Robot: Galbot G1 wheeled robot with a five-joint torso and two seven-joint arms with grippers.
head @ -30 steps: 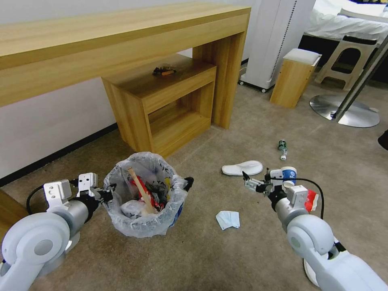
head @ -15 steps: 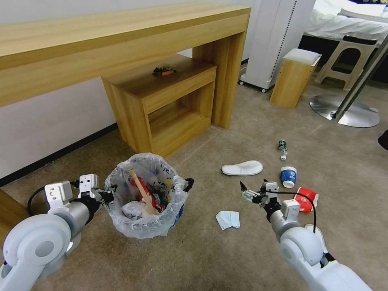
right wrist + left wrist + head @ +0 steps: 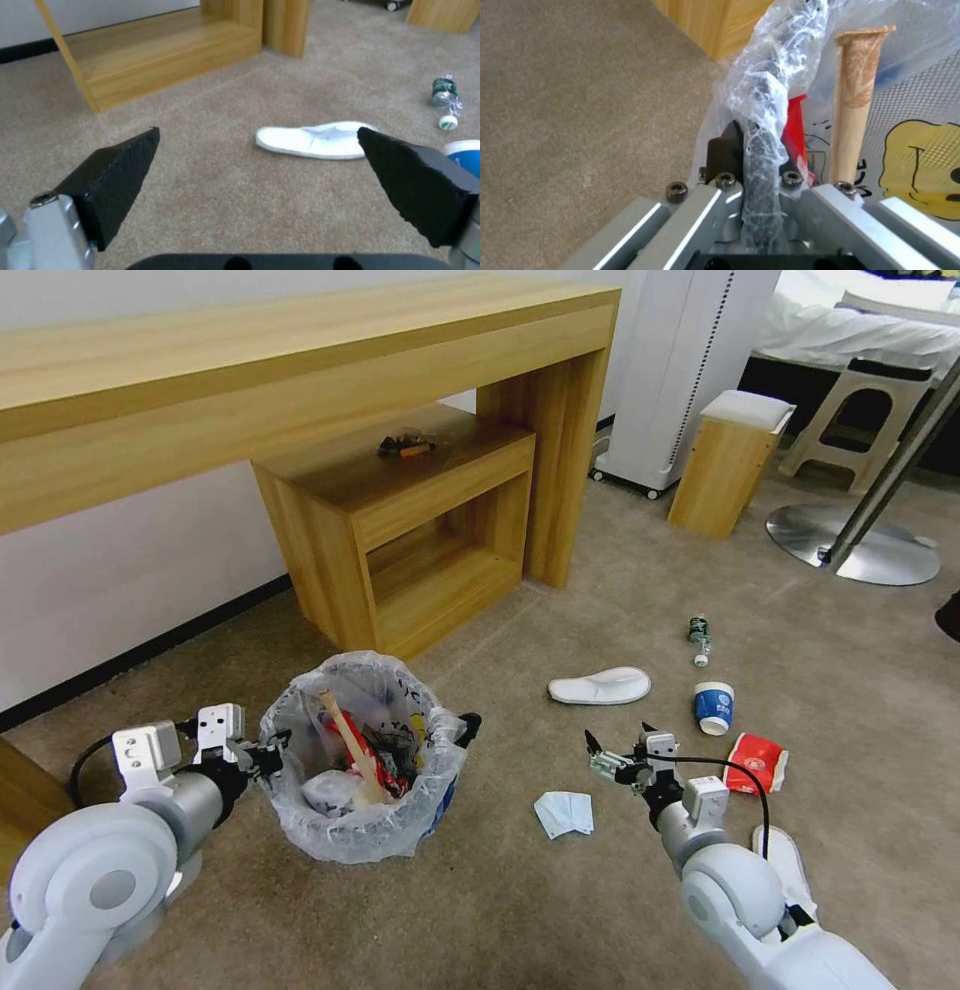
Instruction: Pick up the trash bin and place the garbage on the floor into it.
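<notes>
- Left gripper (image 3: 268,754) pinches the bin (image 3: 362,756) rim; bin hangs above the carpet (image 3: 500,890), part full.
- Right gripper (image 3: 613,748) spread, empty, above the tissue (image 3: 564,813).
- Step: collecting litter. Next likely needs lowering onto the tissue; slipper (image 3: 599,685), cup (image 3: 713,707), wrapper (image 3: 757,762) remain.

Left arm extended low and forward; left gripper (image 3: 268,754) clamped, fingers pressed together on a rim edge. Right arm extended low and forward; right gripper (image 3: 615,752) unloaded, fingers (image 3: 117,165) spread wide apart.

Grey-white rounded arms, black cables, black wedge fingertips (image 3: 125,176)
</notes>
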